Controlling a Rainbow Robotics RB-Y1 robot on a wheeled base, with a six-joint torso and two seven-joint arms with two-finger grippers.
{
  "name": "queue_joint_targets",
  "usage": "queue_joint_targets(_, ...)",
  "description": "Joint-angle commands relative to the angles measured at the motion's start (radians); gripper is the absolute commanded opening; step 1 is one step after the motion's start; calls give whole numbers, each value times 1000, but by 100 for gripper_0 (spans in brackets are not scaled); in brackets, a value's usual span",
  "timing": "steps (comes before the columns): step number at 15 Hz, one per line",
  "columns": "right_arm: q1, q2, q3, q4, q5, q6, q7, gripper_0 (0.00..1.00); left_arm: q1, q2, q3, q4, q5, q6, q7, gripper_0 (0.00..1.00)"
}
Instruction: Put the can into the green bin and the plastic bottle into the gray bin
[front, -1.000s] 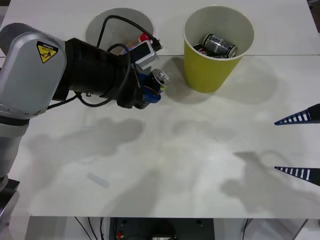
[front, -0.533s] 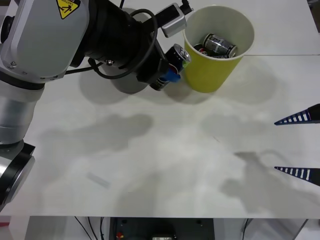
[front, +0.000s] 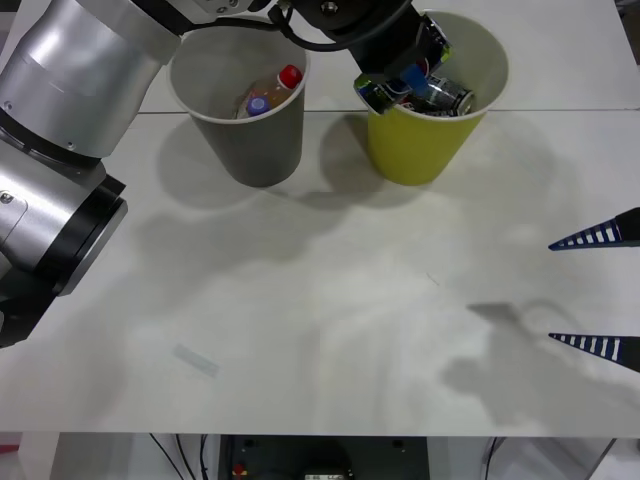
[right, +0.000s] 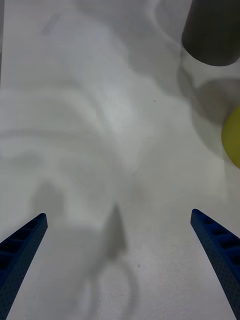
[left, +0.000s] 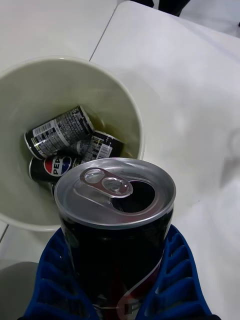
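A: Status of the can (left: 116, 220)?

B: Held by the left gripper (left: 115, 295), blue ribbed fingers (left: 175, 280) clamped on its lower body from both sides. In the front view the can (front: 378, 92) hangs at the near-left rim of the green bin (front: 420, 150), tilted, partly over the opening. Not yet released.

A: Handling props?

B: Thin aluminium cyl., tab already pulled, mouth open. Judged near-empty, so light. Smooth dark printed wall, prob. slippery; ribbed pads help. Wall dents easily, so moderate squeeze only. Best hold: mid to lower body, across the dia., as it is now. Avoid the top rim and the tab.

A: Bin?

B: Tapered cup shape, yellow-green outside, pale matte inside and rim. Looks like stiff plastic. Black cans (left: 57, 131) with white lettering already lie at the bottom, so a dropped can will land on metal; no fragility issue.

A: Other items?

B: The gray bin (front: 245, 140), same shape, stands just beside the green one on the robot's left, apart from it. Plastic bottles (front: 268, 95) with a red cap and a blue cap lie inside. The table (front: 330, 330) is white, smooth, lightly glossy.

A: Right arm?

B: The right gripper (right: 120, 265) is idle at the table's right edge, fingers spread wide, holding nothing.
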Motion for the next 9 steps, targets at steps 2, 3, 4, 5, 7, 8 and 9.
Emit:
queue_joint_targets(2, 0, 0, 0, 0, 0, 0, 0, 100, -108, -65, -8, 197, -26, 104, 3, 1)
queue_joint_targets(3, 0, 0, 0, 0, 0, 0, 0, 100, -142, -87, -8, 266, -35, 140, 3, 1)
queue_joint_targets(4, 0, 0, 0, 0, 0, 0, 0, 100, -168, -105, -8, 325, -44, 170, 3, 0)
queue_joint_targets(5, 0, 0, 0, 0, 0, 0, 0, 100, -185, -118, -8, 368, -52, 203, 5, 0)
queue_joint_targets(7, 0, 0, 0, 0, 0, 0, 0, 100, -197, -133, -8, 434, -66, 278, 6, 1)
queue_joint_targets(8, 0, 0, 0, 0, 0, 0, 0, 100, -197, -134, -8, 455, -69, 311, 6, 1)
queue_joint_targets(9, 0, 0, 0, 0, 0, 0, 0, 100, -197, -134, -10, 472, -69, 331, 8, 1)
